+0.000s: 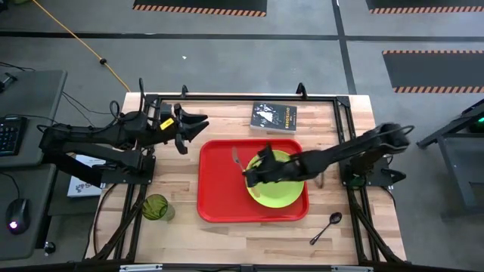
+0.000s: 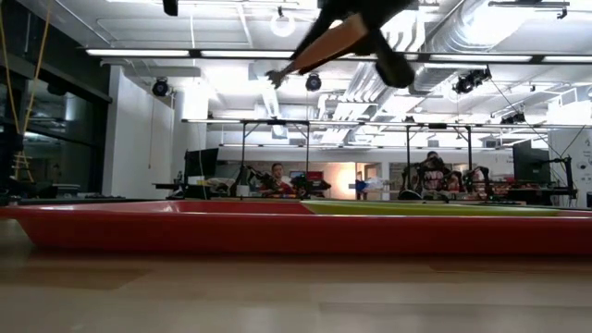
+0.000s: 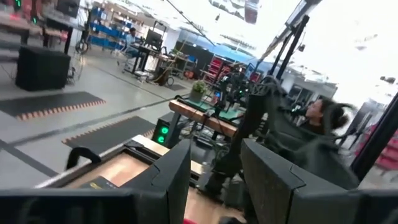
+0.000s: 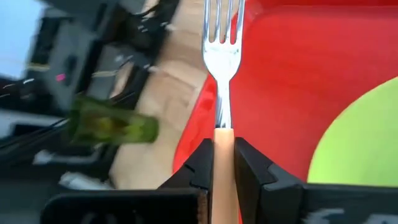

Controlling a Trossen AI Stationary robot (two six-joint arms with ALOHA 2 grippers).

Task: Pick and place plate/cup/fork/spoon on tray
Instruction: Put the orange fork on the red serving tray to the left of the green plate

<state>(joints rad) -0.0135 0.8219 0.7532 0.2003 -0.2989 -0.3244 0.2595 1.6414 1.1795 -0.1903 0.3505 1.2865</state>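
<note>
The red tray (image 1: 219, 189) lies mid-table with the lime-green plate (image 1: 281, 190) on its right half. My right gripper (image 1: 255, 171) reaches over the plate from the right and is shut on the fork (image 4: 222, 56), which has silver tines and an orange handle. The olive-green cup (image 1: 156, 206) stands on the table left of the tray and also shows in the right wrist view (image 4: 112, 126). The dark spoon (image 1: 327, 227) lies on the table near the tray's near right corner. My left gripper (image 1: 193, 125) is open and empty beyond the tray's far left corner. My right gripper pinches the fork's orange handle (image 4: 224, 152) between its two fingers. The fingers come from the table's right, slanting down, and lie across the fork. The tines (image 1: 236, 157) stick out on the far side of the fingers. The fork is lifted clear above the tray (image 2: 277, 78).
A black book (image 1: 274, 117) lies at the table's far edge behind the tray. Bare red tray floor (image 1: 223, 177) lies left of the plate. Bare wood shows along the near edge between the cup and the spoon.
</note>
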